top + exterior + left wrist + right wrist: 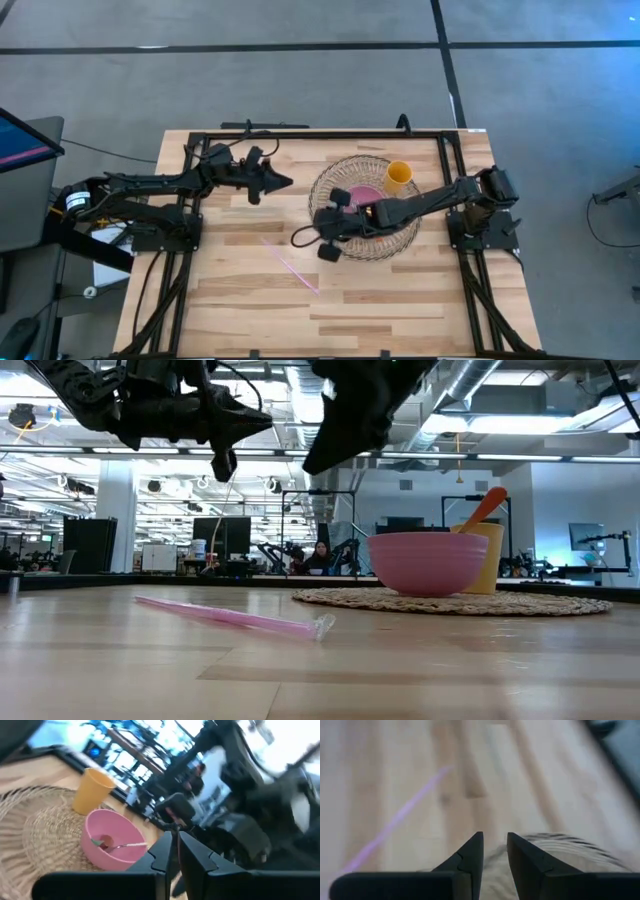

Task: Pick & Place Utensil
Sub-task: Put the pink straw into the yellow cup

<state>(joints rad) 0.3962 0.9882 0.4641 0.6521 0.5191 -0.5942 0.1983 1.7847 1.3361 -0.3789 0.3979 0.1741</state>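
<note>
A long thin pink utensil (291,265) lies flat on the wooden table, in front of the woven mat (400,240); it also shows in the low view (230,617) and the right wrist view (395,825). A pink bowl (366,196) with an orange utensil (122,846) in it, and an empty yellow cup (398,177), stand on the mat. My right gripper (300,238) hangs above the table just off the mat's left edge, slightly open and empty, above and a little beyond the right end of the pink utensil. My left gripper (280,182) is shut and empty, raised left of the mat.
A black frame (320,133) runs along the table's far edge and both sides. Bare wood (330,310) lies between the pink utensil and the near edge. The right arm (420,205) stretches across the mat above the bowl.
</note>
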